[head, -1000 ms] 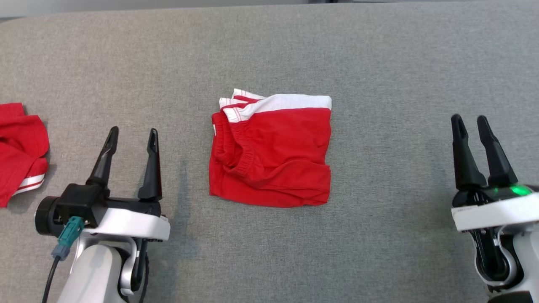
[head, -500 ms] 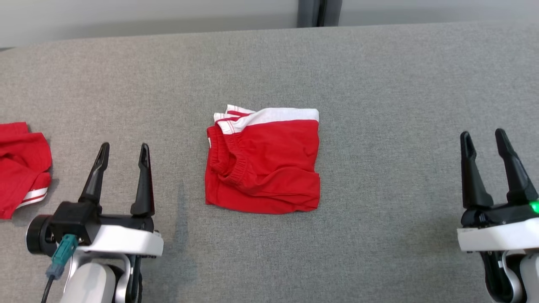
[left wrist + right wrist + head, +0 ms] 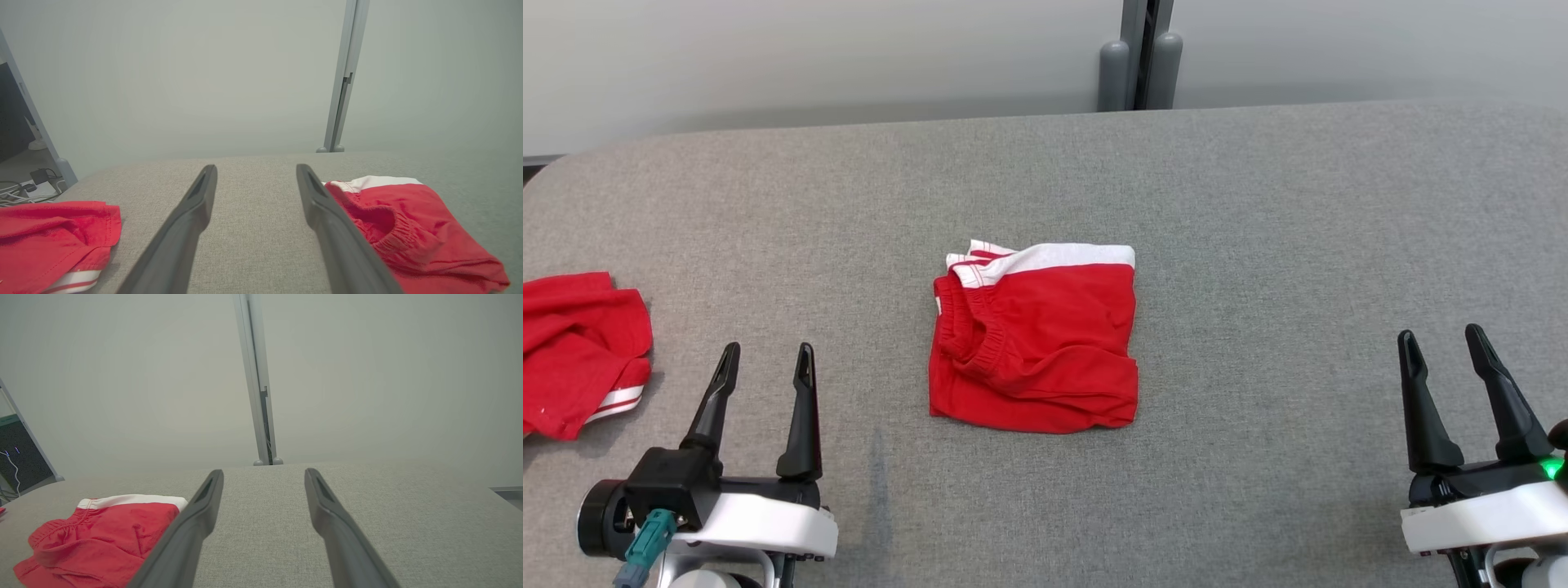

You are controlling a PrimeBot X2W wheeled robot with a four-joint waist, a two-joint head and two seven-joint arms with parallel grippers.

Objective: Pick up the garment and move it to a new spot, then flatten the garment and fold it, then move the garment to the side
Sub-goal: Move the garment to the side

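**Waiting wide-jawed beside a folded garment**

Looking down on a folded red cloth garment with a white band along its far edge [image 3: 1033,347], lying near the middle of a grey fabric-covered table [image 3: 1258,245], elastic waist bunched toward the robot's left. Judging the fold as done and the move to the side as not yet made. Finding the left gripper [image 3: 768,349] at the lower left with jaws spread wide and nothing between them, well apart from the garment. Finding the right gripper [image 3: 1439,333] at the lower right, likewise spread and empty, farther off. Noting a second red garment with white stripes [image 3: 584,351], crumpled at the table's left edge near the left gripper; hard to tell from here whether finished or waiting its turn.

Could undo the fold by pinching only the top layer at one edge, leaving the lower layers to drop away on the lift. Could ruck the bottom layer by dragging across the coarse grey cloth, opening the loose, bulging waist side. Could lose the far half to sagging by gripping with one arm alone. Could crowd the crumpled garment by carrying leftward, landing on it or snagging it; probably safer rightward, away from it. Could catch the table cover along with the garment by reaching too deep with the long dark fingers [image 3: 186,228].
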